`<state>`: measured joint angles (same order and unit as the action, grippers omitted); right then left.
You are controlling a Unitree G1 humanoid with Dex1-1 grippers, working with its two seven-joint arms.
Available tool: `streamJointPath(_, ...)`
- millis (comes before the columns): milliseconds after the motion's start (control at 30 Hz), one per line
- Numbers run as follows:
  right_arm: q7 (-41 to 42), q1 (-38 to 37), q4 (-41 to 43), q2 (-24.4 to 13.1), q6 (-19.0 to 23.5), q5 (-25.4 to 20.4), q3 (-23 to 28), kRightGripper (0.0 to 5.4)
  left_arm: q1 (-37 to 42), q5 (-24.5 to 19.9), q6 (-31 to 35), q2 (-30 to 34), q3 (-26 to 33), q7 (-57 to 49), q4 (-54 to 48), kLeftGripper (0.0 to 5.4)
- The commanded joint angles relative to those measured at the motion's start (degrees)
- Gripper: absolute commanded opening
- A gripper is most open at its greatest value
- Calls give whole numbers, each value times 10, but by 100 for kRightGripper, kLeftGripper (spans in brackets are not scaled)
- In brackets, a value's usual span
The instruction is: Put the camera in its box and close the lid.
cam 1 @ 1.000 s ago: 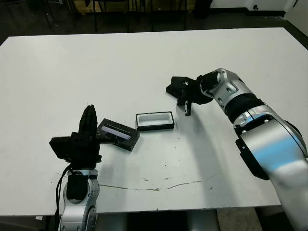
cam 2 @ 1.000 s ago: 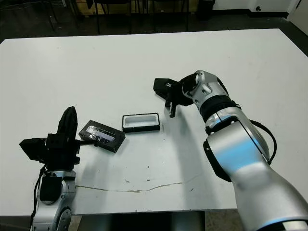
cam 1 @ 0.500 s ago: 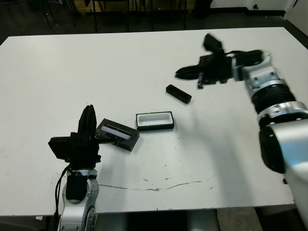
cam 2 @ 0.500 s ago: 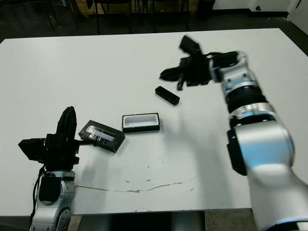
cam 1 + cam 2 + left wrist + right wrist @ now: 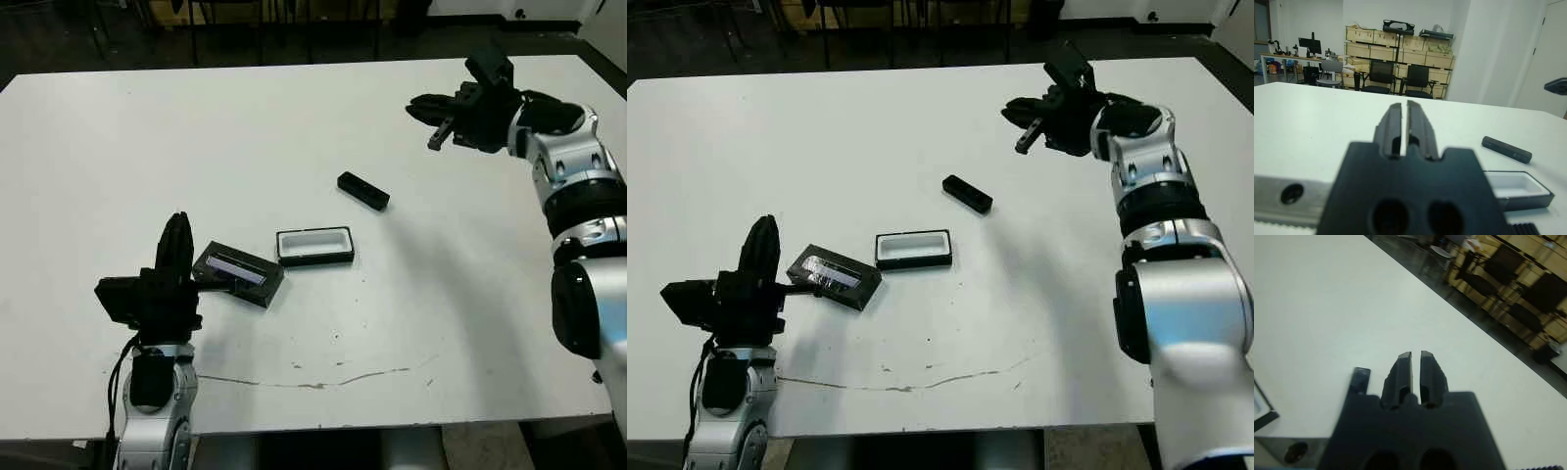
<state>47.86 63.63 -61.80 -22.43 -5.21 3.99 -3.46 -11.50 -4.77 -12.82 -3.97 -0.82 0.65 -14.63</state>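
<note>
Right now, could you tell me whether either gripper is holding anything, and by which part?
Nothing is held. The right gripper is shut in the air, the left gripper shut and empty; the camera lies on the table.

lid (image 5: 240,273): we see its near-left corner tucked behind the left gripper (image 5: 176,253), beside the box (image 5: 314,246).
box in the left wrist view: its near end is covered by the gripper's black body.
camera (image 5: 1359,380) in the right wrist view: we see one end only; the rest is behind the right gripper (image 5: 1416,367).
right arm (image 5: 588,245): cut off at the picture's edge.
</note>
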Motion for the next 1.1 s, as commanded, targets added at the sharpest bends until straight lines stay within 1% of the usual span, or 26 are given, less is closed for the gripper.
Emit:
streamJointPath(33,-11,-17,8,8,18,3,-5,0,-2,0,14,6,4,1,3,2)
streamJointPath(100,-16,-20,14,10,22,4,-7,0,-2,1,14,8,4,2,2,2)
streamJointPath(200,-20,-25,13,11,13,9,-14,30,-3,-1,14,8,6,3,2,0)
streamJointPath(300,-14,-29,3,12,-1,14,-22,75,-3,-3,10,10,8,7,5,0)
streamJointPath(367,-8,-35,-12,15,-19,14,-24,108,-4,0,12,8,9,6,4,0)
streamJointPath(467,-1,-39,-35,21,-23,7,-18,160,-6,3,14,6,8,5,1,0)
streamJointPath(600,19,-44,-61,32,-14,-10,-4,229,-8,5,10,8,10,6,2,0)
streamJointPath(633,20,-45,-66,36,-6,-15,1,246,-8,4,11,8,10,6,2,0)
streamJointPath(767,28,-49,-75,44,3,-19,6,317,-8,5,10,7,10,6,4,0)
streamJointPath(900,33,-48,-82,52,35,-30,19,385,-8,5,10,6,10,5,6,0)
streamJointPath(967,31,-46,-85,54,45,-26,19,420,-9,7,13,6,9,4,2,0)
streamJointPath(1067,33,-48,-88,57,43,-23,17,473,-9,4,11,5,9,6,4,0)
streamJointPath(1100,34,-48,-90,59,47,-23,18,489,-8,4,12,5,9,5,4,0)
